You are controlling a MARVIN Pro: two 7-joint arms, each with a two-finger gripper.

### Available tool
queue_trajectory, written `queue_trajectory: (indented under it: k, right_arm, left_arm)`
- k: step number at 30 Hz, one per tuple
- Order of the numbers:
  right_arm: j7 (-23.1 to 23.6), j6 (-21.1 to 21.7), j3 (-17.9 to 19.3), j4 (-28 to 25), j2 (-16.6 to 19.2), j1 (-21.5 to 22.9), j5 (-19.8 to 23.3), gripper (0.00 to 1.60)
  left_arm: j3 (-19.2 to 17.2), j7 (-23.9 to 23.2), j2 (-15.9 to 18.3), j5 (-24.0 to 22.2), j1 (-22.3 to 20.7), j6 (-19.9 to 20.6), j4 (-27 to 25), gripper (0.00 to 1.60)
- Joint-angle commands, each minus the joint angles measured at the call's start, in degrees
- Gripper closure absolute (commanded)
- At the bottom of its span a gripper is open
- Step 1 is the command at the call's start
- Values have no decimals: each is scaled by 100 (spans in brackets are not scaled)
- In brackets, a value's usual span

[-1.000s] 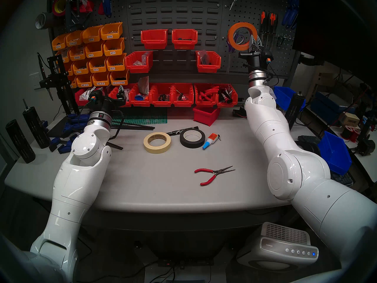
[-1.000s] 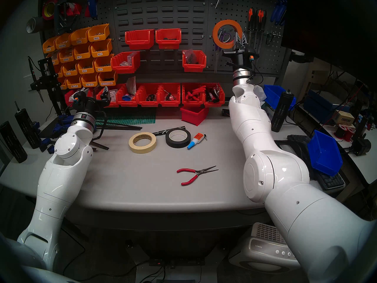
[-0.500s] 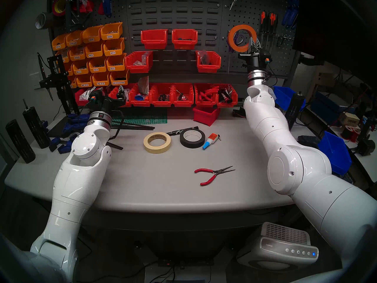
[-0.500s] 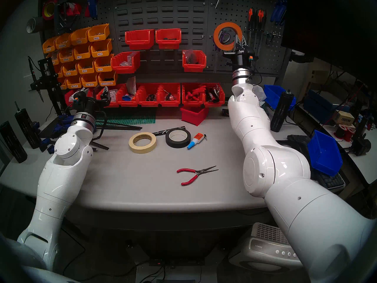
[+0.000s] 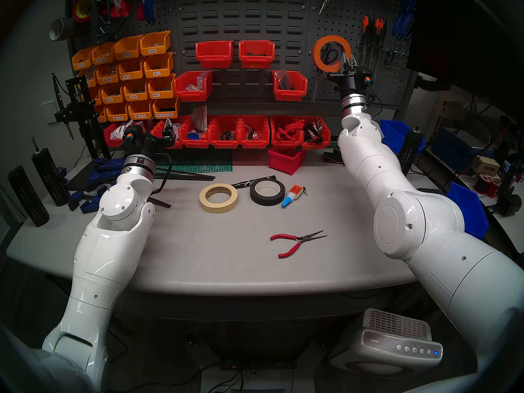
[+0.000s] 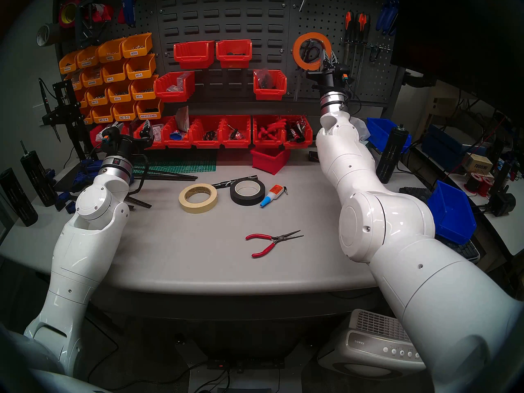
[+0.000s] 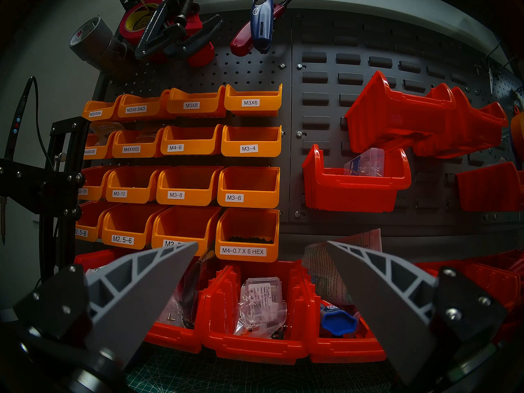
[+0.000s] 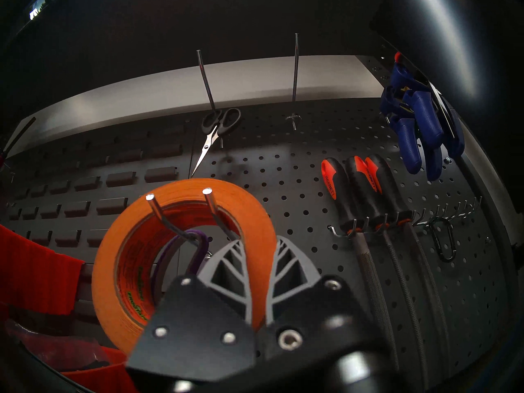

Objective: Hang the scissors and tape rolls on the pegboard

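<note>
My right gripper (image 5: pixel 347 60) is shut on the rim of the wide orange tape roll (image 5: pixel 318 53) and holds it upright against the right pegboard (image 5: pixel 391 80). In the right wrist view, two metal hook prongs (image 8: pixel 150 198) pass through the hole of the orange roll (image 8: pixel 181 191). The scissors' purple handle (image 8: pixel 170 250) hangs on that hook behind the roll. The cream tape roll (image 5: pixel 203 198) and the black tape roll (image 5: pixel 253 195) lie flat on the table. My left gripper (image 7: pixel 262 245) is open and empty in front of the bins.
Red-handled pliers (image 5: pixel 295 242), a glue bottle (image 5: pixel 292 196) and a marker (image 5: pixel 249 182) lie on the table. Files with orange-black handles (image 8: pixel 354 191) hang right of the roll. Small black scissors (image 8: pixel 215 126) and blue clamps (image 8: pixel 416 134) hang higher. Red bins (image 5: pixel 289 86) sit to the left.
My right gripper has carried the orange roll left and closer to the pegboard, so it now sits in front of the scissors' handle. The left arm has not moved.
</note>
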Motion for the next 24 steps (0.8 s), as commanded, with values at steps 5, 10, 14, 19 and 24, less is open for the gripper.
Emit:
queue_trajectory:
  k: [5,10,14,19,24]
  right_arm:
    - [2,122,-16,280,95,707,-33,160]
    - [4,168,-17,460,111,785,-46,160]
    - [-1,218,-24,619,108,882,-71,160]
    - [-20,308,-44,795,105,1021,-122,160]
    - [-76,368,-64,944,77,1118,-160,160]
  left_arm:
    - [-50,-9,11,2,-200,-82,-172,0]
    - [-50,-9,11,2,-201,-83,-172,0]
    - [-50,-9,11,2,-200,-82,-172,0]
    - [-50,-9,12,2,-199,-80,-171,0]
    - [-50,-9,12,2,-199,-79,-170,0]
